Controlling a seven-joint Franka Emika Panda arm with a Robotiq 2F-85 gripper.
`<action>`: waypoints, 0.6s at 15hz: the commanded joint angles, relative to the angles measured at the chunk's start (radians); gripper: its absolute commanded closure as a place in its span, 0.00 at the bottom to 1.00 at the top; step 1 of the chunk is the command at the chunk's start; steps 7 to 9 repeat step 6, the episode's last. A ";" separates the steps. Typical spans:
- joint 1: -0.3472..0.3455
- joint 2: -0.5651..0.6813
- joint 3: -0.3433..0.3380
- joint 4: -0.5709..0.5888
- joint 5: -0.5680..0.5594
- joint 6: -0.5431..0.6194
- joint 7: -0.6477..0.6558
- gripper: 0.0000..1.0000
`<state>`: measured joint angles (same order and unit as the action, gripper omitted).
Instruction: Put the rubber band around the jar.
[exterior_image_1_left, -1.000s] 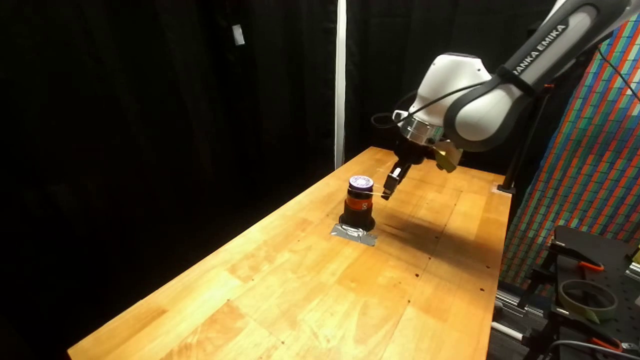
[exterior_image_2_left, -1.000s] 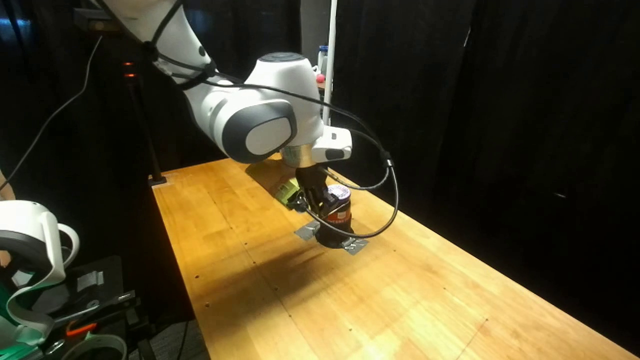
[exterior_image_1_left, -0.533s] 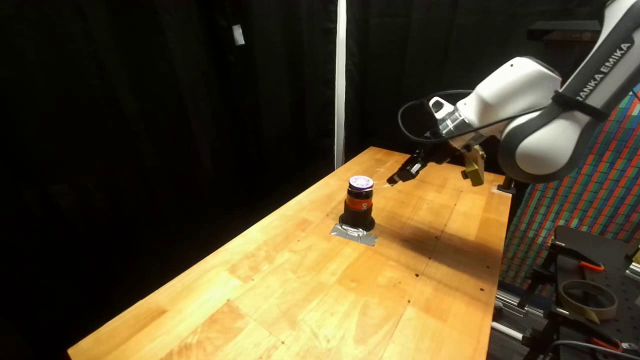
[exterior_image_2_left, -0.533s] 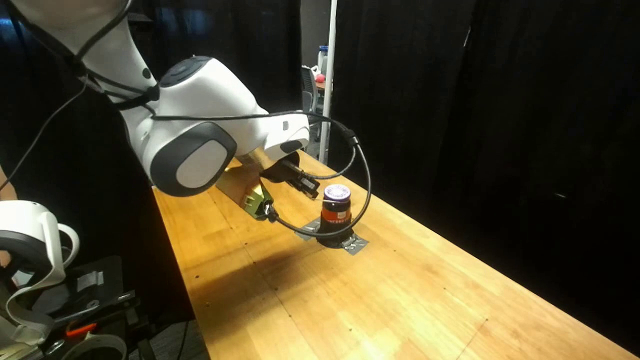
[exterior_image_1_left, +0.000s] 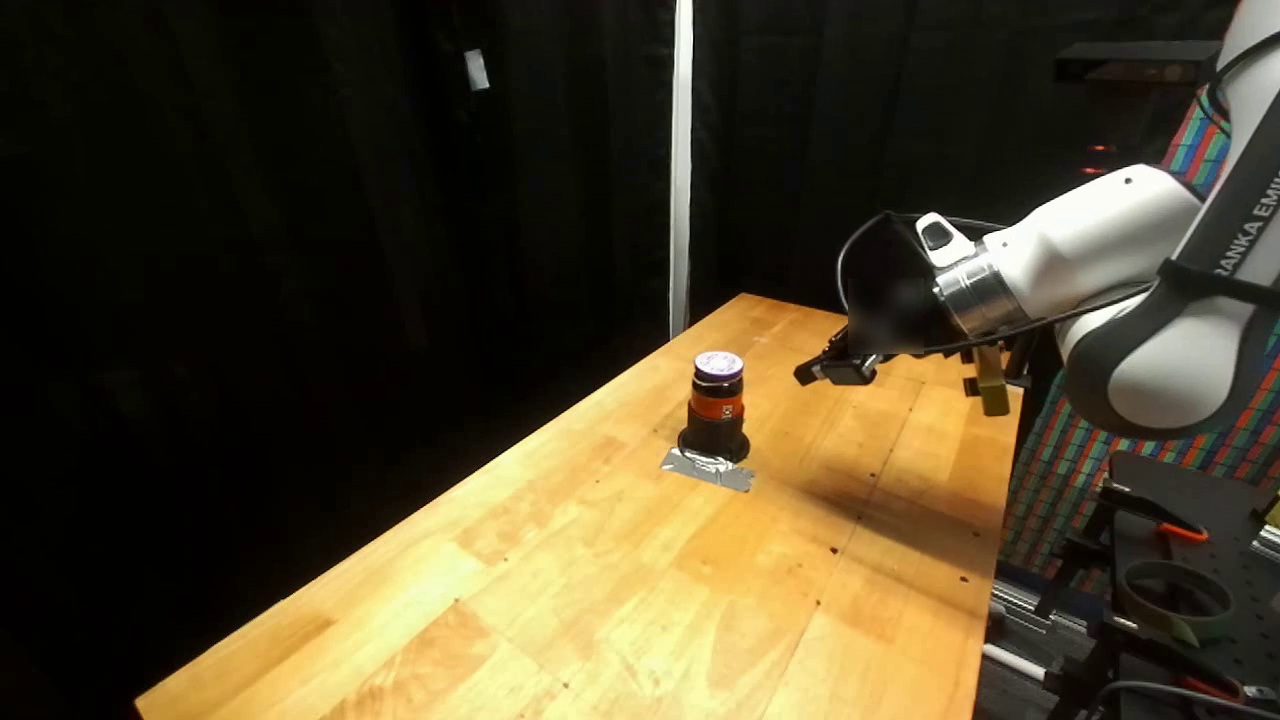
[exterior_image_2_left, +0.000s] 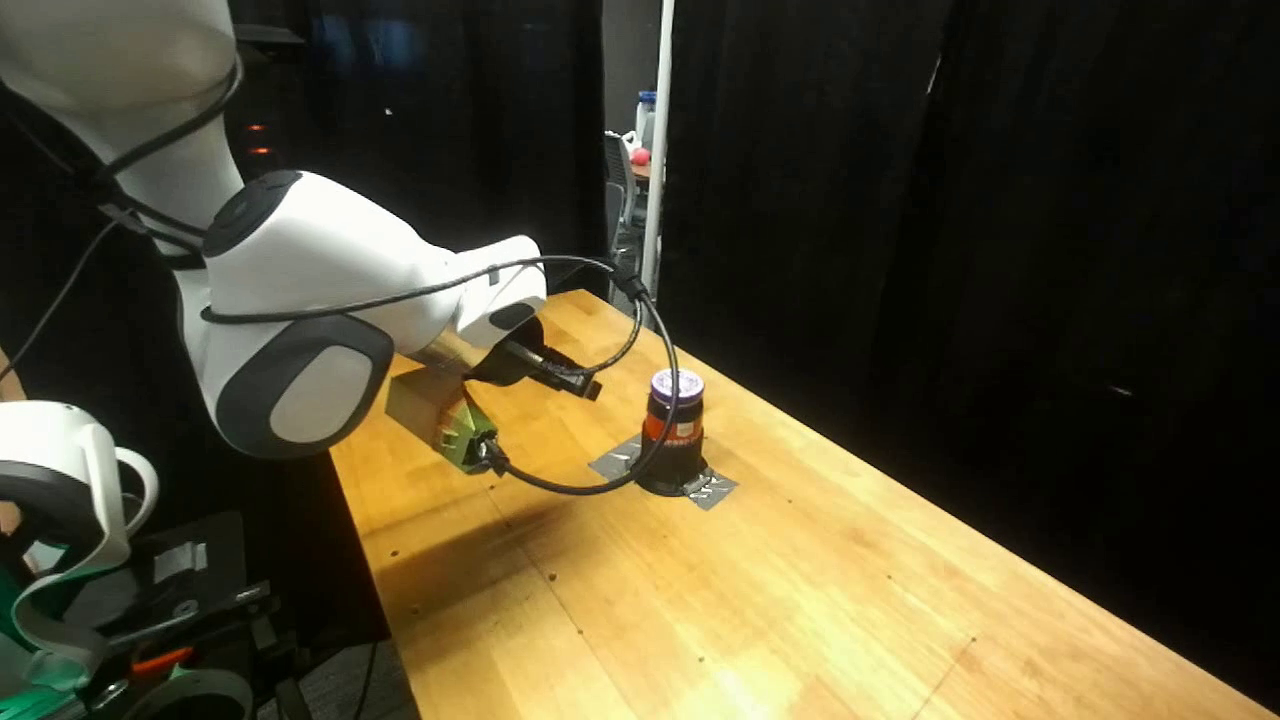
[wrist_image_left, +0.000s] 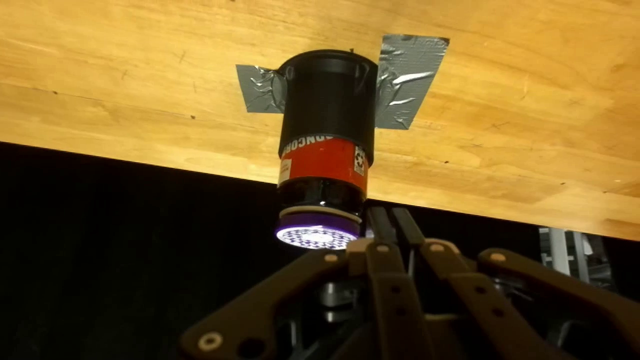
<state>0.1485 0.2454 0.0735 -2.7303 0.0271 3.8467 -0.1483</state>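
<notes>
Rubber band (wrist_image_left: 320, 210): stretched to your gripper (wrist_image_left: 391, 214) half a second ago, now free of it and seated around the jar (wrist_image_left: 325, 162), just under the lid (wrist_image_left: 317, 236). Your task looks complete.
Jar: upright in a black holder (wrist_image_left: 327, 102) on the counter (exterior_image_1_left: 640, 560).
Gripper: pressed together, holding nothing visible.
Your arm (exterior_image_1_left: 1090, 240): drawn back, apart from the jar, its end slanting down towards it.

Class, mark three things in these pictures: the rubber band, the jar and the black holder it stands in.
Rubber band (wrist_image_left: 320, 209): wrist view, middle of its visible tan stretch.
Jar (exterior_image_1_left: 714, 405): an exterior view, its orange label.
Black holder (wrist_image_left: 329, 102): wrist view, its side wall.
</notes>
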 joint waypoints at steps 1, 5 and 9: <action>0.010 0.022 0.012 -0.015 -0.020 0.061 -0.003 0.90; -0.063 -0.089 0.072 -0.043 -0.218 -0.256 0.141 0.54; -0.088 -0.117 0.094 -0.050 -0.280 -0.349 0.193 0.47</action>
